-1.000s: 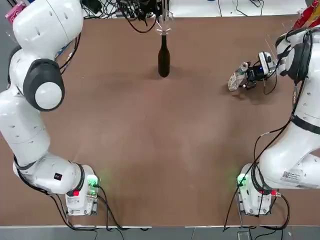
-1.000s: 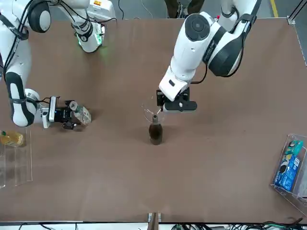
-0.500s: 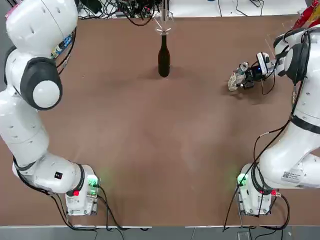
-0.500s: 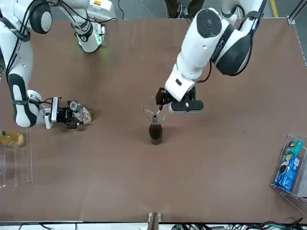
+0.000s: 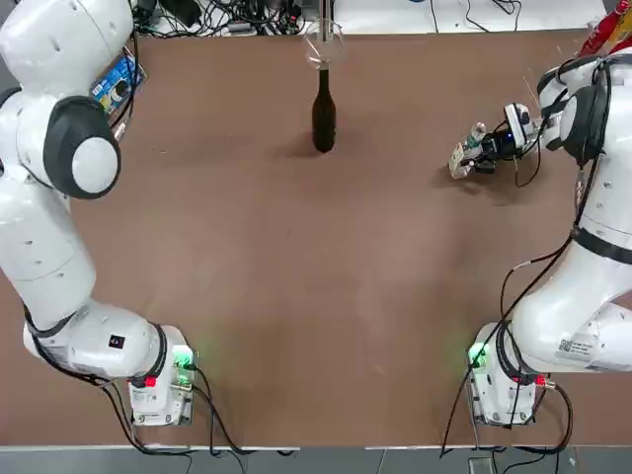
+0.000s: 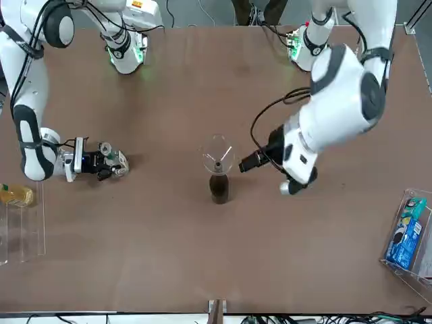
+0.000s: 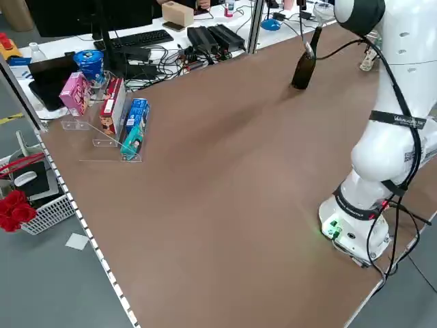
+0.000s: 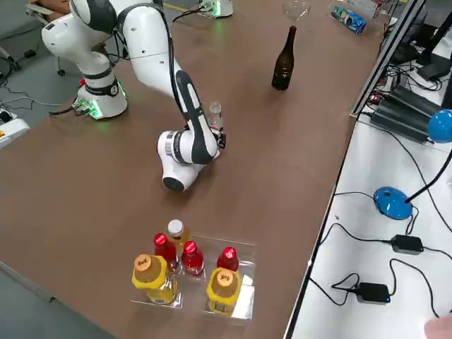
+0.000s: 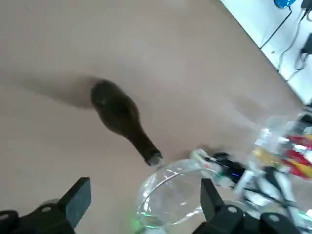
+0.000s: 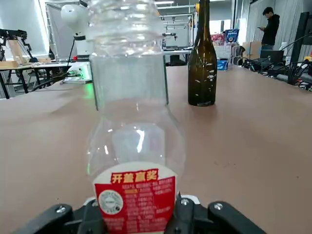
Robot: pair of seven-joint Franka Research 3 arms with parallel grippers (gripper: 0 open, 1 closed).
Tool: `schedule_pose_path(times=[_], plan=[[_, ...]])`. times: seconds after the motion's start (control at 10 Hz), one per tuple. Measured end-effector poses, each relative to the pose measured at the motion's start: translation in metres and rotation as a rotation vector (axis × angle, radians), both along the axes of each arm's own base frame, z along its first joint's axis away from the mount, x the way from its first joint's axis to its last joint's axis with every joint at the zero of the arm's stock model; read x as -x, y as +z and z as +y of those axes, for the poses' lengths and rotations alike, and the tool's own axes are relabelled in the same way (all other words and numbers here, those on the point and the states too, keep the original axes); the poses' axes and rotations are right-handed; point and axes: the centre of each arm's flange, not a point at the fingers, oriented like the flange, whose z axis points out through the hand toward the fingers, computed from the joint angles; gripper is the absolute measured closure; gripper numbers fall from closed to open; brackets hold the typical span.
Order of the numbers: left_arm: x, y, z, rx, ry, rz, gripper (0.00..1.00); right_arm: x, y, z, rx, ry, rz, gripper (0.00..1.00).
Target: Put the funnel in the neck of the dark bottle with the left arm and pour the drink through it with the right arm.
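The drink (image 6: pixel 111 159) is clamped upright at its base by the right gripper (image 6: pixel 94 162), the dark bottle (image 6: pixel 219 187) with seated funnel (image 6: pixel 217 155) standing upright ahead of it, well apart, while the left gripper (image 6: pixel 247 163) is spread empty just beside the funnel.

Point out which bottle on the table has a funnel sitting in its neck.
The dark bottle standing alone mid-table: the clear funnel sits in its neck. The small clear bottle in the right claw has none, nor do the capped bottles in the tray.
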Motion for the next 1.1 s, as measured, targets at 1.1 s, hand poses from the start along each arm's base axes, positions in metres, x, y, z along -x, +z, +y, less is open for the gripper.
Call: schedule_pose_path(times=[1.1], plan=[[-0.045,-0.028,0.084,0.106,-0.533,-0.521,0.01,-0.02,0.075,0.006,0.017,-0.057,0.183,0.61]])
